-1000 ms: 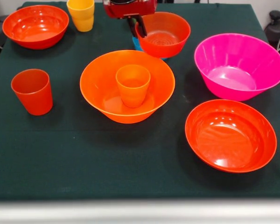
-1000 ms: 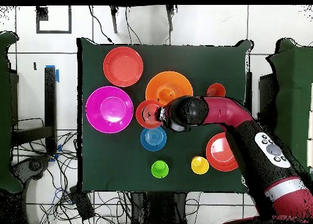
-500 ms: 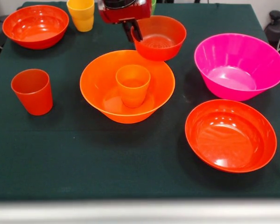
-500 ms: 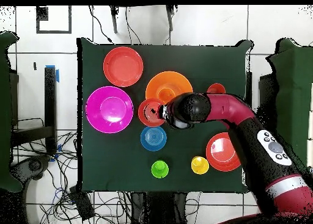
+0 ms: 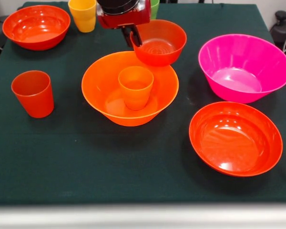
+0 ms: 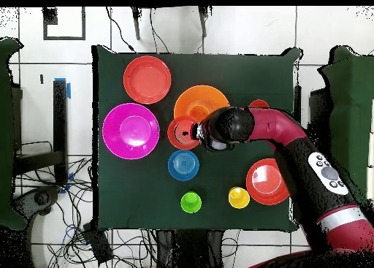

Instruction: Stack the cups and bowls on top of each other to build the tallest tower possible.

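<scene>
My gripper (image 5: 132, 38) is shut on the left rim of the small red-orange bowl (image 5: 161, 43), which hangs in the air over the far rim of the large orange bowl (image 5: 105, 90). An orange cup (image 5: 136, 87) stands upright inside that large bowl. From above, the held bowl (image 6: 177, 132) lies between the orange bowl (image 6: 201, 101) and the small blue bowl (image 6: 183, 165). A red-orange cup (image 5: 33, 93) stands alone at the left. The yellow cup (image 5: 83, 14) and the green cup (image 6: 191, 202) stand at the robot's side.
The magenta bowl (image 5: 244, 67) sits at the right. One wide red-orange bowl (image 5: 235, 138) is at the near right, another (image 5: 36, 26) at the far left. The arm (image 6: 277, 137) reaches across the table above the red-orange cup.
The gripper has carried the small red-orange bowl slightly toward the large orange bowl, still overlapping its far rim.
</scene>
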Action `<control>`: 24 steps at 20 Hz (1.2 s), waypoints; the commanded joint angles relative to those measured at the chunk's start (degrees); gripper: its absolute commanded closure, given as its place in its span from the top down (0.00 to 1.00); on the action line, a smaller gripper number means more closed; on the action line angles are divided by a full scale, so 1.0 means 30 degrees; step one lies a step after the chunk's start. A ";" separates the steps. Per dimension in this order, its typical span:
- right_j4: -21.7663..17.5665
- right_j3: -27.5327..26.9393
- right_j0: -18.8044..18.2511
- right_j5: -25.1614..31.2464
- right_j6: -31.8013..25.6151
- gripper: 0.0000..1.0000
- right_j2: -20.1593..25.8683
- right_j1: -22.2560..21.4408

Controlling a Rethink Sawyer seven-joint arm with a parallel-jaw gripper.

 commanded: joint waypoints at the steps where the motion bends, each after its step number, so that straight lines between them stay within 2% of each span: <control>1: -0.1618 -0.1919 0.0034 0.1858 -0.6978 0.00 0.0542 0.0766; 15: -0.1831 -0.3467 0.0158 0.2780 -0.7914 0.00 0.0608 0.1373; 24: -0.1698 -0.3448 0.0089 0.2936 -0.8266 0.00 0.0467 0.1262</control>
